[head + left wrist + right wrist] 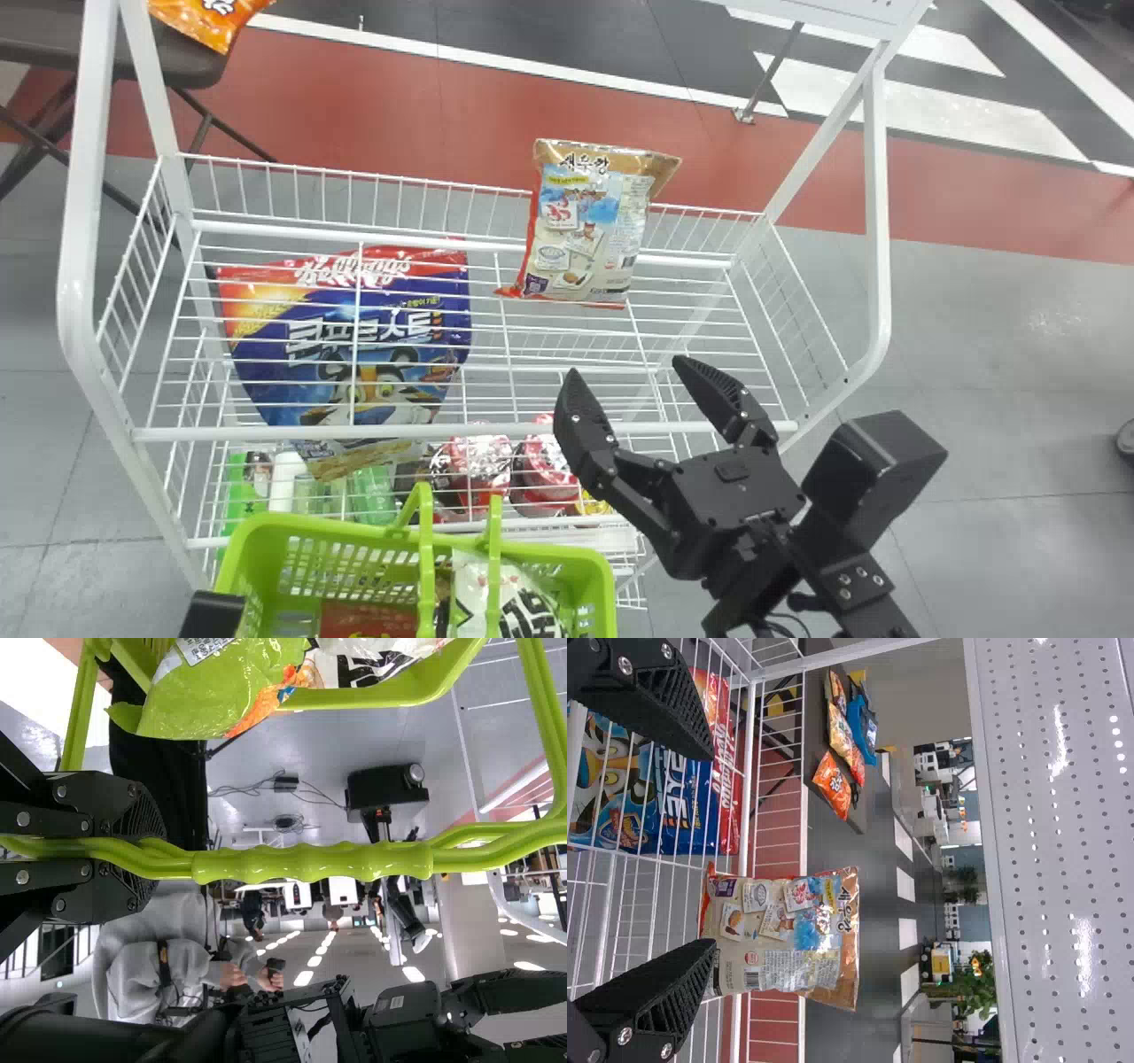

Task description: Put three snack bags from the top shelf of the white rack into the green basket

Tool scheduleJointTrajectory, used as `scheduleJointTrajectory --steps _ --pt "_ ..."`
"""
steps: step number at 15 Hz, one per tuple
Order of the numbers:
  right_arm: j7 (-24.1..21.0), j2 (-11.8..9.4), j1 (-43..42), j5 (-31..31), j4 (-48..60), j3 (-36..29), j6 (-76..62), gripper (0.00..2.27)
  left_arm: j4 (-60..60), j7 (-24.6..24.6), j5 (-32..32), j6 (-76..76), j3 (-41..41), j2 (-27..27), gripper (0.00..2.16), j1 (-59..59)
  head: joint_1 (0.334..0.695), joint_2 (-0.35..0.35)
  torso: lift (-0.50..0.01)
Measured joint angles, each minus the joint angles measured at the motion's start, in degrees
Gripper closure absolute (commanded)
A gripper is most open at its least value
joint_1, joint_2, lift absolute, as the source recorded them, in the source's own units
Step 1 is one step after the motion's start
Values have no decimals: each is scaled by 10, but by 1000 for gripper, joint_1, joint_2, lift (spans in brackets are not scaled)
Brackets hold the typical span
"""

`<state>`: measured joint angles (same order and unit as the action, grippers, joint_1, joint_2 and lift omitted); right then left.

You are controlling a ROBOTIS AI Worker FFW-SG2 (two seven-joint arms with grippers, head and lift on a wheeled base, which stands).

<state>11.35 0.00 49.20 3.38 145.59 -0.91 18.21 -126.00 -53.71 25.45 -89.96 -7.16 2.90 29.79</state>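
Note:
The right gripper (627, 370) stands open over the front right of the white rack's top shelf (567, 431). Beyond its fingertips, one snack bag (585, 232) leans upright against the back wires. In the right wrist view, that bag (784, 935) lies ahead of the open gripper (707, 849), untouched. The green basket (306, 529) is in front of the rack, holding a white bag (509, 598) and a red-brown one (368, 618). In the left wrist view, my left gripper (158, 849) is shut on the basket handle (310, 861); a green bag (221, 691) shows at the basket.
A large blue-and-red cereal bag (354, 337) sits below the top shelf's wires at left. Red-lidded tubs (483, 461) and green bottles (372, 496) stand lower down. White posts (877, 213) frame the rack, and a perforated white panel (1054, 850) borders the right wrist view.

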Motion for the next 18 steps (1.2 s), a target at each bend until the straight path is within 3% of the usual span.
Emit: scheduleJointTrajectory --steps 18 --pt "10 0 5 4 3 -5 -26 70 -4 -3 0 0 1 2 2145 3 695 -350 0"
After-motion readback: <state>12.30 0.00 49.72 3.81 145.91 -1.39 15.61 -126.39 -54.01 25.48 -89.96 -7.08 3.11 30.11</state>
